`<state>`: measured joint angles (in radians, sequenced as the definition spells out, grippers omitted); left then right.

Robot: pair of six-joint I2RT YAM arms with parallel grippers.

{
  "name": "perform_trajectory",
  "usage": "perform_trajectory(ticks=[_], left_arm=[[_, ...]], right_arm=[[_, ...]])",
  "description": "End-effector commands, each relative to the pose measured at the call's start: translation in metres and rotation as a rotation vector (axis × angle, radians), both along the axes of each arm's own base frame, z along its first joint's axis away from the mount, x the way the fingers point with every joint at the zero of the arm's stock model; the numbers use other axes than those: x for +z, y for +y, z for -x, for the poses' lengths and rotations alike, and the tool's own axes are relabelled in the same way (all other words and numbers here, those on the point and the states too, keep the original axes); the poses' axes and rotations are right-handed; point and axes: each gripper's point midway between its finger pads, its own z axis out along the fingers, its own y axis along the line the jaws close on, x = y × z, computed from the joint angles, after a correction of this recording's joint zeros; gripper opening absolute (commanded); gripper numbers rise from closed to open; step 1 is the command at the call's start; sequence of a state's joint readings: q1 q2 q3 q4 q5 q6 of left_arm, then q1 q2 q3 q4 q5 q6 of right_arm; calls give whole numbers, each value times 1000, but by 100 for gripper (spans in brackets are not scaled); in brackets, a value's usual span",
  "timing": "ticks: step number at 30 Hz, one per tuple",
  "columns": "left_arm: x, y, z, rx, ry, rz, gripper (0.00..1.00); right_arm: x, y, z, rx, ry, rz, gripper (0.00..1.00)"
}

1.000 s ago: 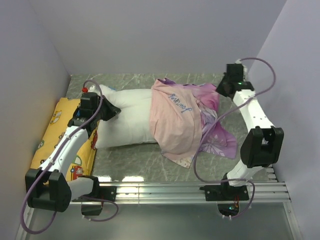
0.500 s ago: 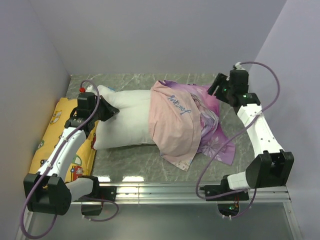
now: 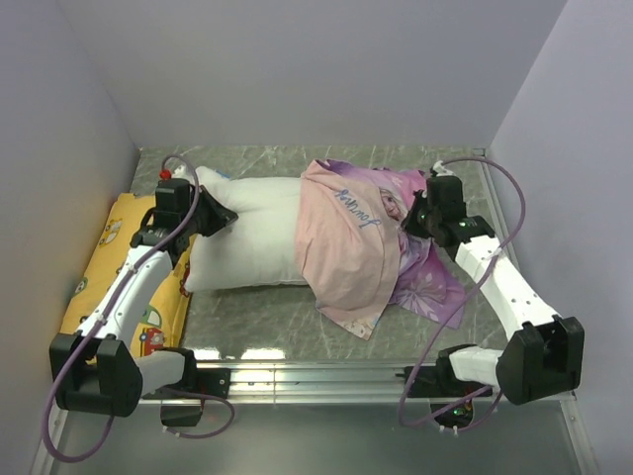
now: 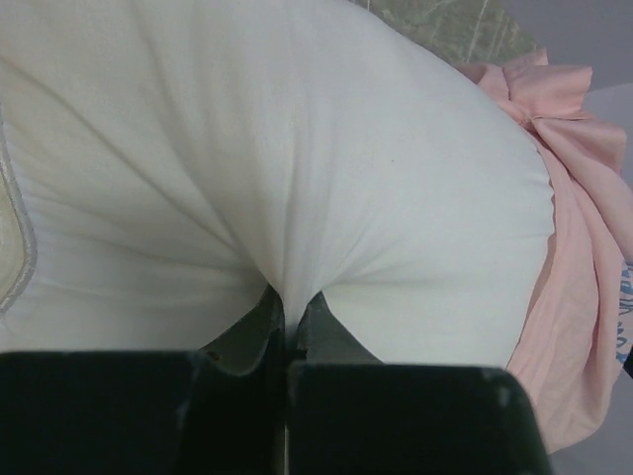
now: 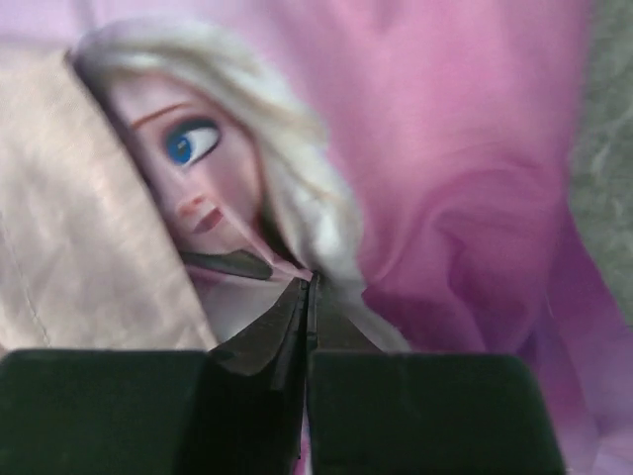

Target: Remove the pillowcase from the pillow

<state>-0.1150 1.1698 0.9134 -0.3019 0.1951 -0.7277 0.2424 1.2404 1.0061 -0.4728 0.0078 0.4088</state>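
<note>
Step in hand: stripping, about half done by my reckoning.

- Pillow [image 3: 247, 236]: plain white, lying lengthwise mid-counter; left half bare.
- Pillowcase [image 3: 346, 247]: over the pillow's right half, pale pink inner side turned out and bunched; printed purple skirt spilling onto the counter right of the pillow.
- Left fingers [image 4: 247, 336]: closed, pinching a fold of the pillow's bare left end; an anchor, it seems.
- Right fingers [image 5: 262, 341]: closed on the printed pillowcase beside the princess's face, at the pillow's right end.
- Next move, as I judge it: the right arm draws the cloth rightward, off the pillow, while the left holds firm; cloth only, no stuffing.
- Counter [image 3: 267, 317]: grey-green marbled.
- Yellow vehicle-print cushion [image 3: 111, 237]: left of the pillow, partly beneath it.
- Walls [image 3: 316, 69]: pale lilac on three sides.
- Metal rail [image 3: 326, 376]: nearside of the pillow.
</note>
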Motion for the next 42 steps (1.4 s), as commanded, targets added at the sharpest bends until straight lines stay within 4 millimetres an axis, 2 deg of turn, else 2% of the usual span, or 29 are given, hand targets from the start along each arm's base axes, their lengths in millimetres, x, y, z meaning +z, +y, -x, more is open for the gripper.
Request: perform_trajectory(ticks=[1,2,5,6,7,9,11,13,15,16,17,18,19,21,22,24,25,28,29,30,31,33,35,37,38,39,40,42], left_arm=[[47,14,-27,60,-130,10,0],[50,17,-29,66,-135,14,0],[64,36,-35,106,-150,17,0],[69,37,-37,100,-158,20,0],[72,53,-40,139,-163,20,0],[77,59,-42,144,-169,26,0],[76,58,-44,133,-168,29,0],[72,49,-46,91,-169,56,1],[62,44,-45,80,-151,67,1],[59,39,-45,67,-145,66,0],[53,38,-46,72,-131,60,1],[51,37,-46,71,-131,57,1],[51,34,-45,68,-131,56,0],[48,33,-45,69,-130,57,1],[49,30,-45,65,-132,58,0],[49,32,-46,79,-131,56,0],[49,22,-44,55,-133,58,0],[49,15,-46,49,-133,57,1],[51,13,-47,47,-134,60,1],[51,12,-47,44,-132,60,1],[51,12,-48,44,-129,59,0],[56,12,-51,46,-139,54,0],[62,13,-54,42,-143,45,0],[64,19,-57,60,-133,26,0],[72,21,-61,61,-148,25,0],[76,31,-65,83,-153,28,0],[82,30,-66,67,-164,46,0],[90,47,-75,103,-172,61,0]], right_arm=[[-3,-54,-6,-180,-4,61,0],[0,-85,-6,-272,-9,60,0],[13,-144,-1,-496,-49,51,0],[18,-150,-1,-523,-71,39,0],[23,-156,0,-550,-91,45,0],[35,-153,-3,-539,-117,36,0],[34,-143,-8,-491,-98,10,0],[36,-122,-14,-393,-82,-6,0],[39,-107,-12,-350,-81,12,24],[44,-80,-9,-275,-95,19,36],[56,-75,-2,-277,-133,44,57],[62,-62,3,-247,-154,49,63],[69,-37,10,-175,-174,37,66],[82,-16,27,-128,-223,24,73],[83,8,39,-56,-230,16,74],[80,22,52,-38,-234,5,77],[76,42,62,27,-231,-8,78],[48,63,69,74,-191,-11,81],[30,70,70,93,-150,12,81],[22,73,70,100,-132,26,81],[15,73,68,94,-121,42,80],[-2,70,67,89,-93,87,71],[-7,37,59,-19,-83,196,31],[0,-3,54,-150,-92,258,0],[-3,-25,56,-197,-76,297,0],[0,-63,53,-323,-72,317,0],[8,-80,55,-385,-95,320,0],[18,-96,52,-444,-122,272,0]])
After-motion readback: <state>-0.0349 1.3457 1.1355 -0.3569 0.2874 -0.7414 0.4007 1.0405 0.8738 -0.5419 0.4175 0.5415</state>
